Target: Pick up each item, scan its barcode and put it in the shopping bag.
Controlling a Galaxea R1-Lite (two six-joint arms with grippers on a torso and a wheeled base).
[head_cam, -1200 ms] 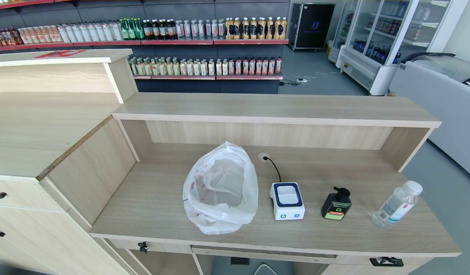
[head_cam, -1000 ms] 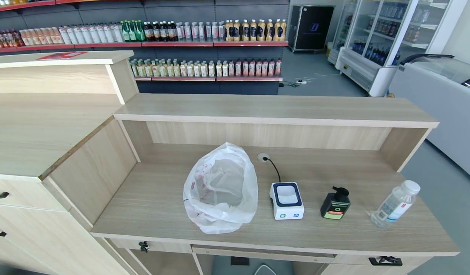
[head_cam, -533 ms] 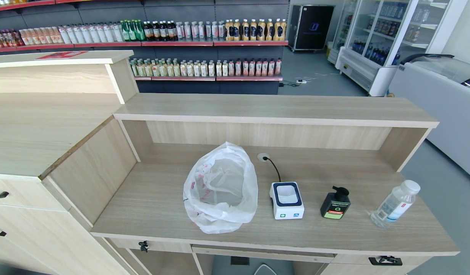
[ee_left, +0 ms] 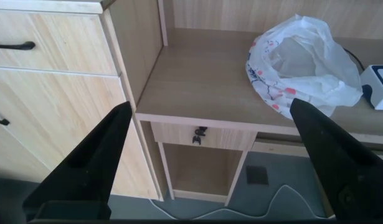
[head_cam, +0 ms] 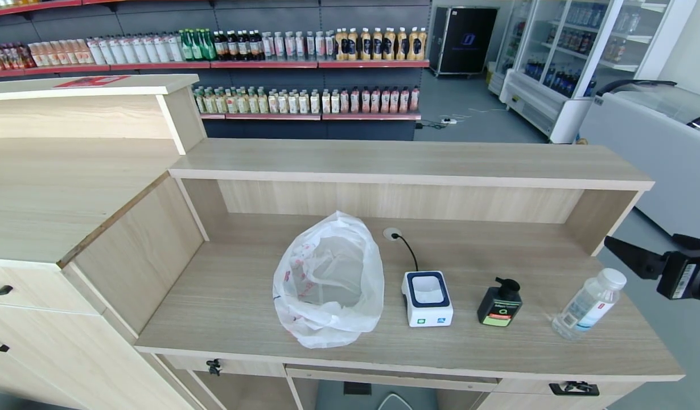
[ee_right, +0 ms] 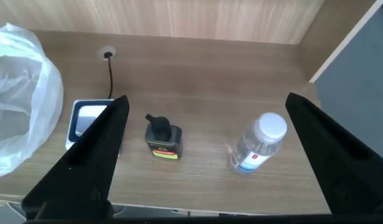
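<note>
— Arms first: how are they posed?
— The right gripper hangs at the right edge of the head view, near the clear bottle but not touching it. Its two black fingers are spread wide with nothing between them. The left gripper sits in front of the counter's left end, fingers likewise wide apart and empty.
— Any writing?
— Red print on the white shopping bag, too small to read. The black pump bottle bears a green and red label, the clear bottle a white, blue and red one.
— And the count?
— One bag, lower middle of the frame, mouth open. One scanner just right of it, with one black cable. Two bottles, standing apart, right of the scanner.
</note>
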